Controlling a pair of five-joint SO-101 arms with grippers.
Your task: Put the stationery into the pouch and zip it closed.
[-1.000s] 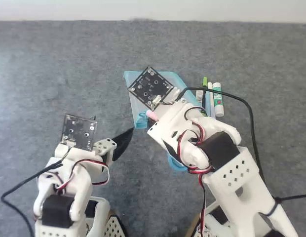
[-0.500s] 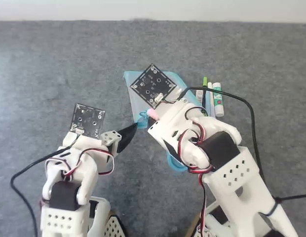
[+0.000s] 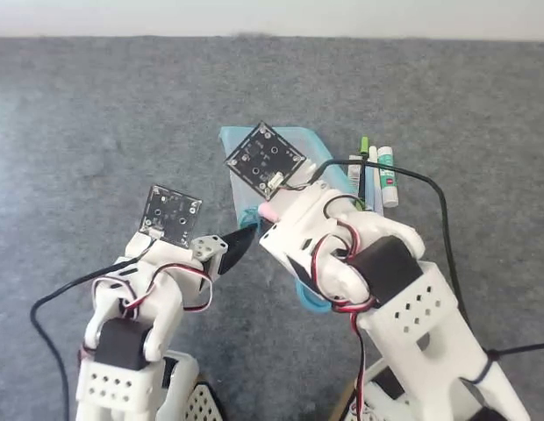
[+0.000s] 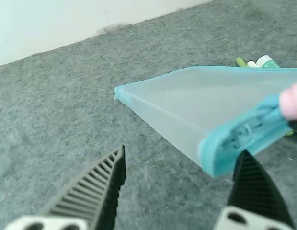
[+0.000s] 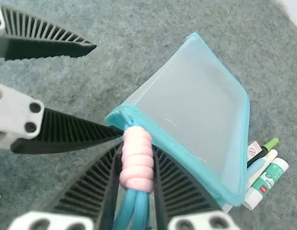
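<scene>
So the pouch [image 3: 318, 147] was partly lifted off the table [image 3: 96, 114], out in front of both arms and roughly midway between them. The stationery [image 3: 378, 168] was bunched side by side just to the right of the pouch, all of it outside. It was touching the pouch's edge I think, hard to be sure from above. The right gripper [image 5: 136, 152] sat at the pouch's near end with the zip pull [image 5: 137, 167] between its fingers. The left gripper [image 4: 183, 150] was on the left of that same corner. One finger tip was right next to the pull and the other was well off to the side over bare table.
</scene>
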